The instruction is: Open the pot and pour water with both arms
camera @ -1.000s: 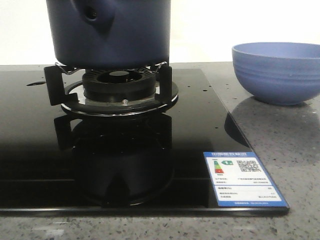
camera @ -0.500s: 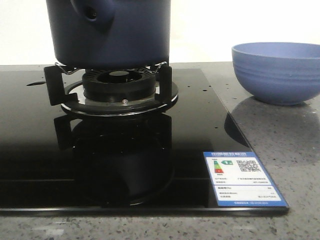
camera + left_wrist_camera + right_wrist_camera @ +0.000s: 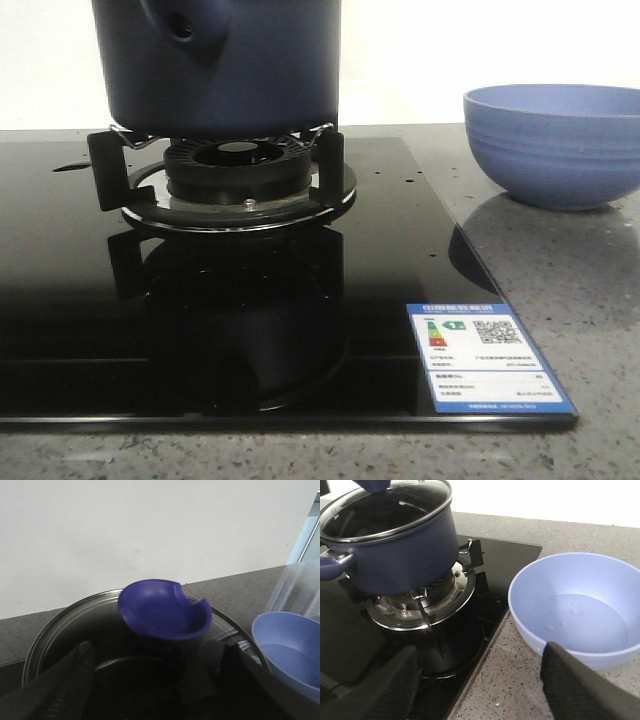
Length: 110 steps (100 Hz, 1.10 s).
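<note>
The glossy black glass gas hob (image 3: 230, 330) carries the large dark navy-blue round pot (image 3: 225, 65) on its burner grate (image 3: 235, 180), glass lid (image 3: 385, 507) still on. Right of the hob sits a light blue ribbed bowl (image 3: 555, 145). My left gripper (image 3: 155, 690) stands open around the lid's blue knob (image 3: 165, 610); my right gripper (image 3: 480, 685) gapes empty beside the bowl.

A plain white wall (image 3: 480, 40) fills the top of the front view. Below it lies a grey speckled counter (image 3: 580, 300), shiny with soft light. In the left wrist view, a window edge (image 3: 309, 530) shows at the upper right.
</note>
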Tool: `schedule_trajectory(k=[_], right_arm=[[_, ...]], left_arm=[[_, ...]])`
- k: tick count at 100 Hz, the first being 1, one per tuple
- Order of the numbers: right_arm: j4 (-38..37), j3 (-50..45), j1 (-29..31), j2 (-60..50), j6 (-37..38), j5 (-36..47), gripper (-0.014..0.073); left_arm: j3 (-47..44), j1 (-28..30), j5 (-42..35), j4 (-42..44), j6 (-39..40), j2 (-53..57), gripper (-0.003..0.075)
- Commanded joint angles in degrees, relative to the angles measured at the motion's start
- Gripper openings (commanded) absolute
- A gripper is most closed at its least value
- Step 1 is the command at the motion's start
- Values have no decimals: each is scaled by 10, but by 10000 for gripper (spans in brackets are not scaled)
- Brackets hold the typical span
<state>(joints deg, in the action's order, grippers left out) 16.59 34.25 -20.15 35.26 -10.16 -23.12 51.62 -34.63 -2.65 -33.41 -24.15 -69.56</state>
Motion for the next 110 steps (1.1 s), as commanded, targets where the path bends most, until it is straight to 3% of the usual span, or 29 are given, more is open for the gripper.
schedule_trajectory(k=[1,110], right_arm=[[0,20,1,3,-6,43,471],[0,20,1,3,-6,39,471]], left_arm=[[33,-4,-42,3,0,-6,487],[123,-4,-53,19,0,-123,480]])
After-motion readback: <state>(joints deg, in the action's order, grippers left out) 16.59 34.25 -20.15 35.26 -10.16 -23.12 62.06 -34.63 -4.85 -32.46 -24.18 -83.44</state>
